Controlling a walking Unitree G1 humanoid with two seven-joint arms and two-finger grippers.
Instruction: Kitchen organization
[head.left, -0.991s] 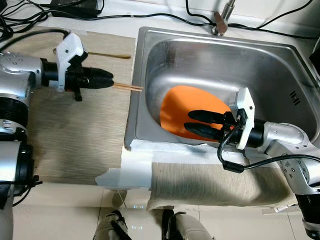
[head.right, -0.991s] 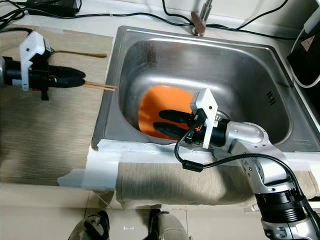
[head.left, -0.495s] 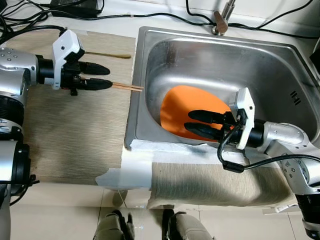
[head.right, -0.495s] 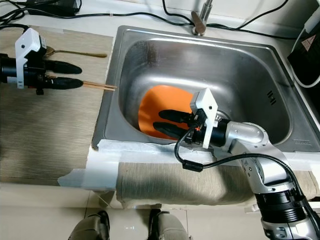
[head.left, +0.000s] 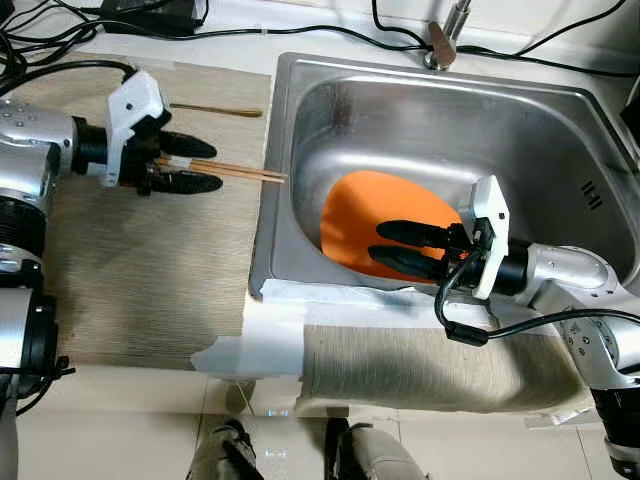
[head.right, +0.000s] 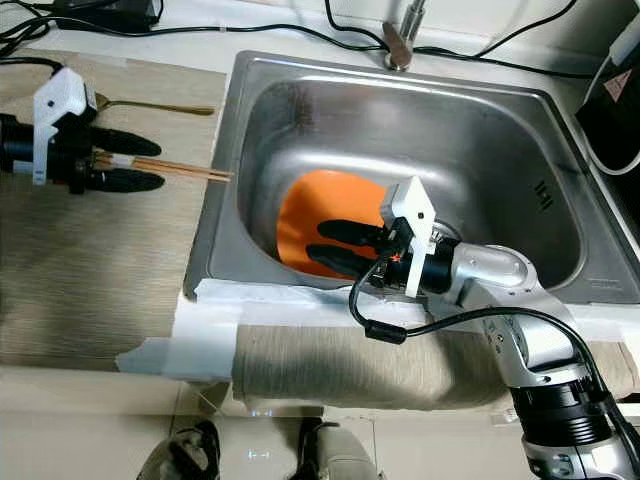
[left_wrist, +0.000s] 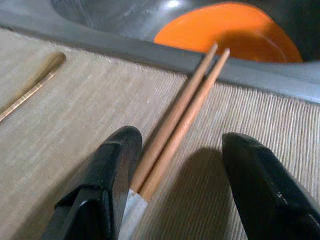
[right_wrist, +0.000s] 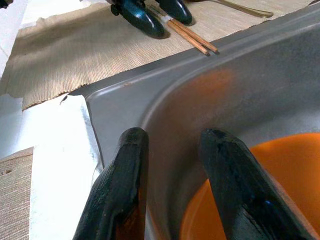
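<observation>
**Two tools, two jobs: chopsticks on the mat, plate in the sink**

Two chopsticks (head.left: 235, 172) lie side by side on the woven mat (head.left: 150, 270) that covers the desk left of the sink (head.left: 300, 110), their tips reaching the sink's steel rim. My left tool (head.left: 195, 163) straddles their near end, fingers spread wide, one black finger (left_wrist: 107, 170) on each side — the sticks run up the gap between them, and I cannot tell from here whether either finger touches the wood. It grips nothing. I judge the step in hand to be the pickup of this pair: the next move calls for closing squarely across both sticks so they pinch together rather than roll apart, then lifting without dragging the tips along the rim.

My right tool (head.left: 408, 247) is low in the sink, over the near edge of the orange plate (head.left: 370, 215) that rests tilted against the basin's front wall. Its fingers stand partly apart and hold nothing; the lower one looks close to the plate's rim — contact is unclear.

A gold-coloured spoon (head.left: 215, 110) lies farther back on the mat, well apart from the chopsticks. White paper towel (head.left: 270, 340) is taped along the desk's front edge.
</observation>
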